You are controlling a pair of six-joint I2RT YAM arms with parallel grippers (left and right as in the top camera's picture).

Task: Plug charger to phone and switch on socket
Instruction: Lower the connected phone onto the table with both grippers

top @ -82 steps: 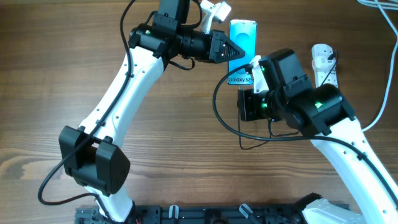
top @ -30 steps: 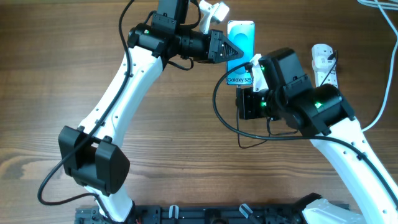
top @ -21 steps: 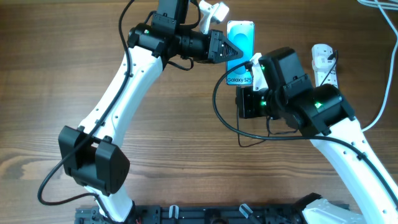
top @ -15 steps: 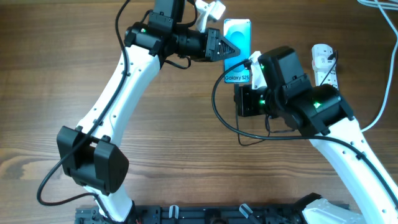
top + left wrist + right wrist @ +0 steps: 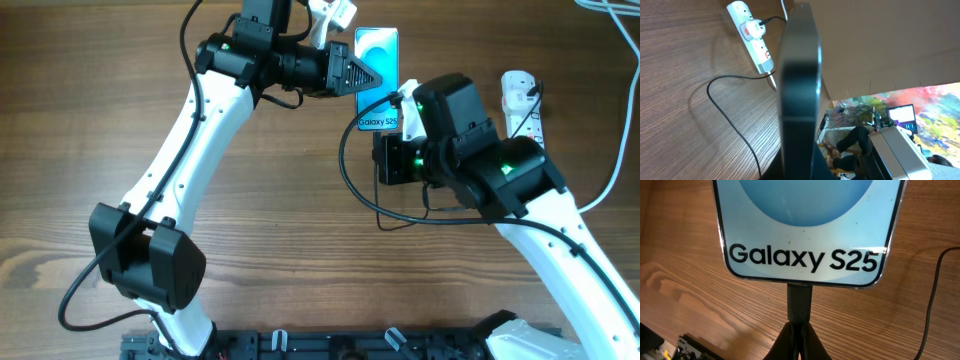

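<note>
Clamped on the phone (image 5: 378, 80), the left gripper (image 5: 368, 77) holds it by one long side, screen up. The right gripper (image 5: 800, 330) has its fingers pressed tight on the tip of the charger (image 5: 800, 302). That tip touches the short end of the phone by the words "Galaxy S25". It looks to be in.

The table (image 5: 300, 230) is brown wood with wavy lines. Past its edge, the room shows a bright painted picture (image 5: 935, 105).

The phone is flat, with round corners, a dark rim and a shiny light blue screen. The charger's cable (image 5: 931, 300) is thin and black. The socket (image 5: 520, 100) is a long white plastic strip with a bit of red, lying well to the right of the phone.
</note>
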